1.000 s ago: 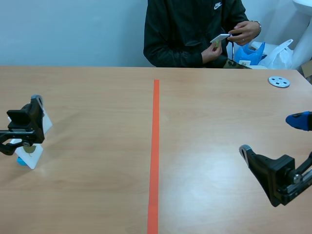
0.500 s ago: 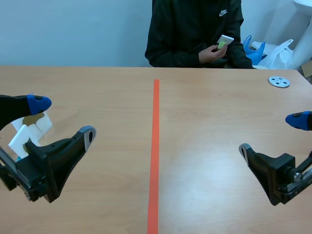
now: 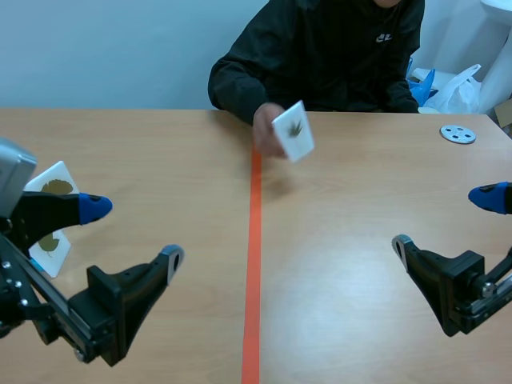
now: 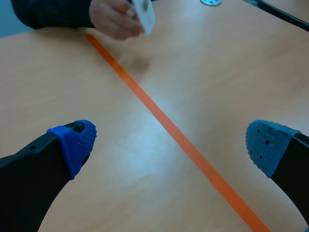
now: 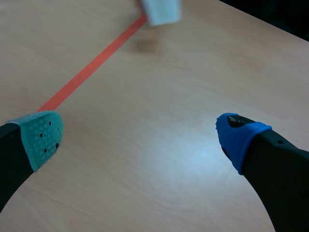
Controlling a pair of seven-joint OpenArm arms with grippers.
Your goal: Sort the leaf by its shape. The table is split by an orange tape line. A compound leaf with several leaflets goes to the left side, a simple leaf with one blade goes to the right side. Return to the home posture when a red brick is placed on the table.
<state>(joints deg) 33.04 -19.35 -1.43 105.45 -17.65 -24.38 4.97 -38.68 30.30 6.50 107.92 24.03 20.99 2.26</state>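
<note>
Your left gripper (image 4: 169,145) has its fingers wide apart with nothing between them. Your right gripper (image 5: 142,137) is the same. Far ahead of both, a person's hand (image 3: 268,138) holds the leaf card (image 3: 294,130) up over the orange tape line (image 3: 254,264). The card looks thin, light and a bit bendy. It may slip once it lies flat, so pinch it gently by one edge.

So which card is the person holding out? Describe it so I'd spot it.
Follow the orange tape line up the table to its far end, where a person's hand hovers. That hand holds a white card with a small dark leaf print, tilted above the table. The other white cards sit on the table, far left.
</note>
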